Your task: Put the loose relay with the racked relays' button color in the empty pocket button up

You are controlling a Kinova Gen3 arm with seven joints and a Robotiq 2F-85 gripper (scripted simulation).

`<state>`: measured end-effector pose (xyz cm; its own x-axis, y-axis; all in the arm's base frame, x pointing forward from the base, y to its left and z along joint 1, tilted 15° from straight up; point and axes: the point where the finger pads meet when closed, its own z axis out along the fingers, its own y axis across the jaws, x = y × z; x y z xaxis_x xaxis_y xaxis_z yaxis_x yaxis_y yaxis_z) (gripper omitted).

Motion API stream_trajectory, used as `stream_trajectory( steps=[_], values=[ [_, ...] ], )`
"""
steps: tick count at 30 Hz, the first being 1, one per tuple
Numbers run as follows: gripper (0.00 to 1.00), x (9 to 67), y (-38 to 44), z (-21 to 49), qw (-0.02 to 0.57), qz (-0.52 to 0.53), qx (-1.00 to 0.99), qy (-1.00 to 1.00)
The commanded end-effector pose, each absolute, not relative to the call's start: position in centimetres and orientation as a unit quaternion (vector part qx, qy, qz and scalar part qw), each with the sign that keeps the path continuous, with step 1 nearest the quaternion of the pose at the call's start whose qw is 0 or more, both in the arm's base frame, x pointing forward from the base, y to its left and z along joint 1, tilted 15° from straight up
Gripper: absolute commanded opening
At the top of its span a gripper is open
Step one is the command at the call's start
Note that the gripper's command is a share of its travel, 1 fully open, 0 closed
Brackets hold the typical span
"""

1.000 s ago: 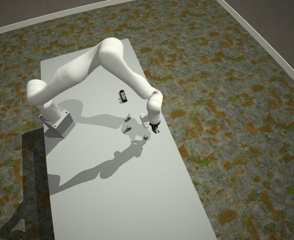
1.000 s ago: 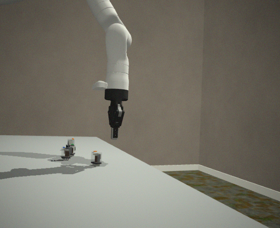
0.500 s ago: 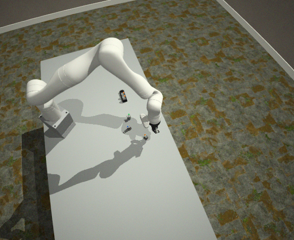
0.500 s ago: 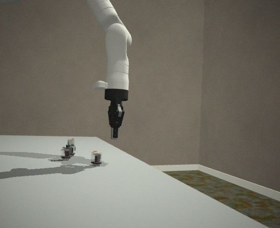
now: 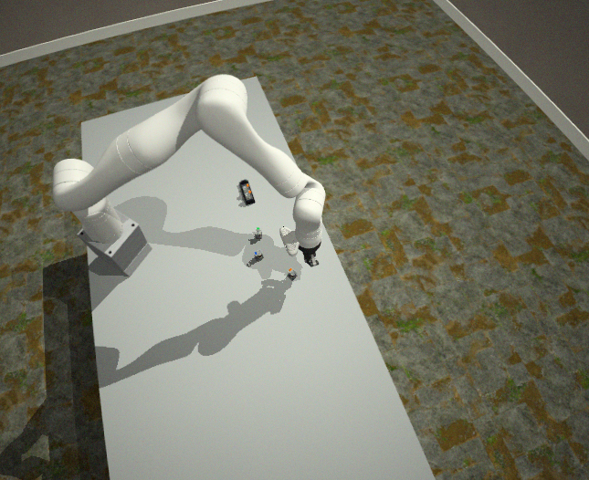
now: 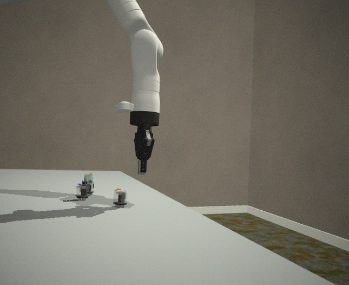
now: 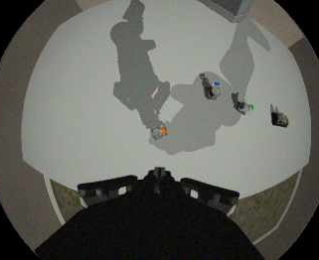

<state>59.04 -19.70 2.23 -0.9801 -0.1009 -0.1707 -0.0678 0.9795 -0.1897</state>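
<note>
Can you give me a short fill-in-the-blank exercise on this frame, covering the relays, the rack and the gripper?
1. The two relays seated in the black rack have ____ buttons.
2. Of the three loose relays, the one nearest the gripper is the orange-button relay; the others are the green-button relay and the ____-button one.
3. The gripper's fingers are ____ and hold nothing.
4. The gripper hangs ____ the table, touching no relay.

Missing words: orange; blue; shut; above

Grey table (image 5: 243, 391) on mottled stone floor (image 5: 465, 206) (plain brownish walls (image 6: 61, 91)).
</note>
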Motion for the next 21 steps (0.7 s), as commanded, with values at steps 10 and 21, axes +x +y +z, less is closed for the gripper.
stream_trajectory(
  steps=[10, 21],
  values=[
    [0.0, 53.4, -13.1, -0.2, 0.089, -0.091, -0.045, 0.991],
    [0.0, 50.0, -10.5, -1.0, 0.089, -0.091, -0.044, 0.991]
  ],
)
